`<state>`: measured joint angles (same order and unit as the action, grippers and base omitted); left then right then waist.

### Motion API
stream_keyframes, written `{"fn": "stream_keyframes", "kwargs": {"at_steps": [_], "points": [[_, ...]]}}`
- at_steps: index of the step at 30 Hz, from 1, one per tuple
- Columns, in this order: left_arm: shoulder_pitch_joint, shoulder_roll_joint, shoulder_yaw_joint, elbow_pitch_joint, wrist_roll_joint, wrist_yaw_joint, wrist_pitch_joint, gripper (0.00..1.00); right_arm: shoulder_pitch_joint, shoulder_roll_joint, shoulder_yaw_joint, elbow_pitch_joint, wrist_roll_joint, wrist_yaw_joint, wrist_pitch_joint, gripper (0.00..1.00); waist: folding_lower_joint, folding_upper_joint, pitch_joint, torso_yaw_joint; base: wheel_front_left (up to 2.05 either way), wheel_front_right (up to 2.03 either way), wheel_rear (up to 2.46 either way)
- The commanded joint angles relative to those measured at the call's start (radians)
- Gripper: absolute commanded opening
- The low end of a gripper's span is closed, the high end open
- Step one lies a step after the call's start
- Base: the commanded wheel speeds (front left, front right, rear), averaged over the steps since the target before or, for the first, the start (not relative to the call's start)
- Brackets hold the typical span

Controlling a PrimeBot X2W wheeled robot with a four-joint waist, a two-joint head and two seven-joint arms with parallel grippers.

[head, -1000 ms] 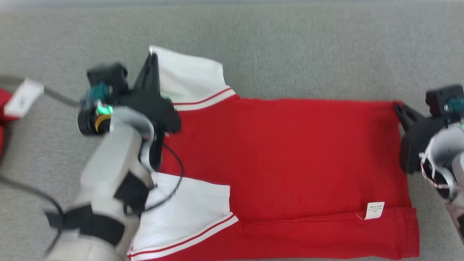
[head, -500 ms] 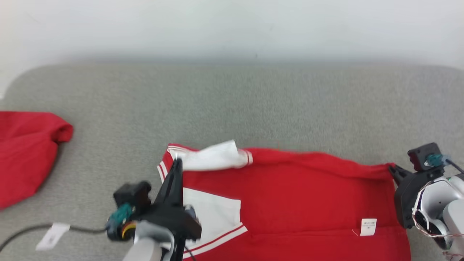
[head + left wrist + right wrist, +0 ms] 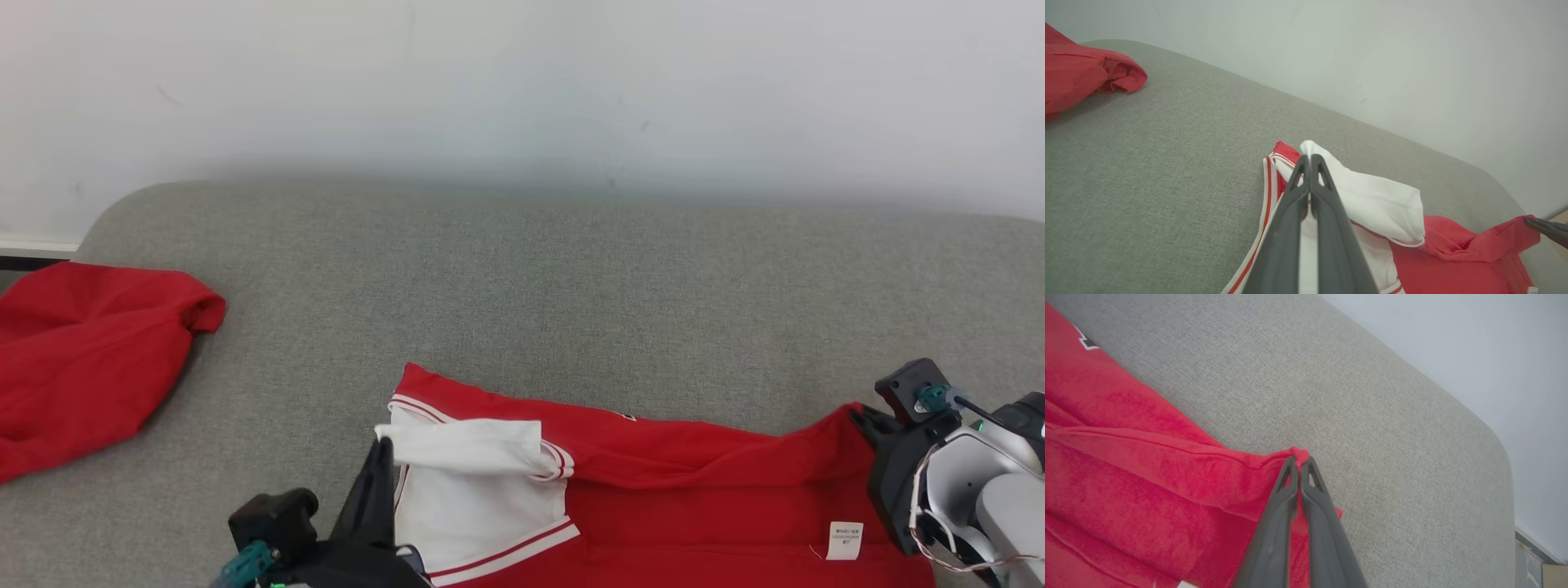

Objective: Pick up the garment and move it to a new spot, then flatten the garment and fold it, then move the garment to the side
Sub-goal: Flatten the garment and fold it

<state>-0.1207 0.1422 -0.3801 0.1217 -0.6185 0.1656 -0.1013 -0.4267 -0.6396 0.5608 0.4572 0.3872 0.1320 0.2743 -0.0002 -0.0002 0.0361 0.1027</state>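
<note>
My left claw [image 3: 1309, 161] is pinched shut on the white sleeve [image 3: 1372, 200], my right claw [image 3: 1299, 462] on a hem corner of the red shirt [image 3: 694, 490] lying at the near edge of the grey surface [image 3: 522, 286]. I'd carry both ends level and together so the fold lands square. Print on the white tag [image 3: 844, 541] is too small to read.

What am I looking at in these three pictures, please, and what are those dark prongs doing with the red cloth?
This is a two-armed robot handling clothes. The wide picture comes from its head camera; the other two look along each arm's claw. On the grey surface lies a red garment with white sleeves. The left claw is shut on a white sleeve, the right claw on a red corner, holding that edge up. A second red cloth lies far left.
</note>
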Motion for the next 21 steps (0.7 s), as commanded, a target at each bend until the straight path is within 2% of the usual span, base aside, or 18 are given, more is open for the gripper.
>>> {"fn": "stream_keyframes", "kwargs": {"at_steps": [1, 11, 19, 21], "points": [[0.024, 0.002, -0.007, -0.011, -0.010, 0.005, 0.011, 0.00, -0.003, -0.029, 0.032, -0.009, 0.024, -0.003, 0.009, 0.00, 0.0002, 0.0002, -0.005, 0.004, 0.00, 0.00, 0.00], [0.061, -0.005, -0.029, 0.011, -0.021, 0.003, 0.015, 0.00, 0.002, -0.102, 0.150, -0.038, 0.095, -0.003, 0.073, 0.00, 0.0002, 0.0002, -0.024, -0.006, 0.00, 0.00, 0.00], [0.100, 0.008, -0.022, 0.044, -0.021, 0.039, 0.026, 0.00, 0.010, -0.123, 0.168, -0.027, 0.121, -0.003, 0.078, 0.00, 0.0002, 0.0002, -0.032, -0.020, 0.00, 0.00, 0.00], [0.112, 0.012, -0.026, 0.050, -0.022, 0.042, 0.030, 0.00, 0.012, -0.113, 0.160, -0.018, 0.126, -0.003, 0.072, 1.00, 0.0002, 0.0002, -0.033, -0.022, 0.00, 0.00, 0.00]]}}
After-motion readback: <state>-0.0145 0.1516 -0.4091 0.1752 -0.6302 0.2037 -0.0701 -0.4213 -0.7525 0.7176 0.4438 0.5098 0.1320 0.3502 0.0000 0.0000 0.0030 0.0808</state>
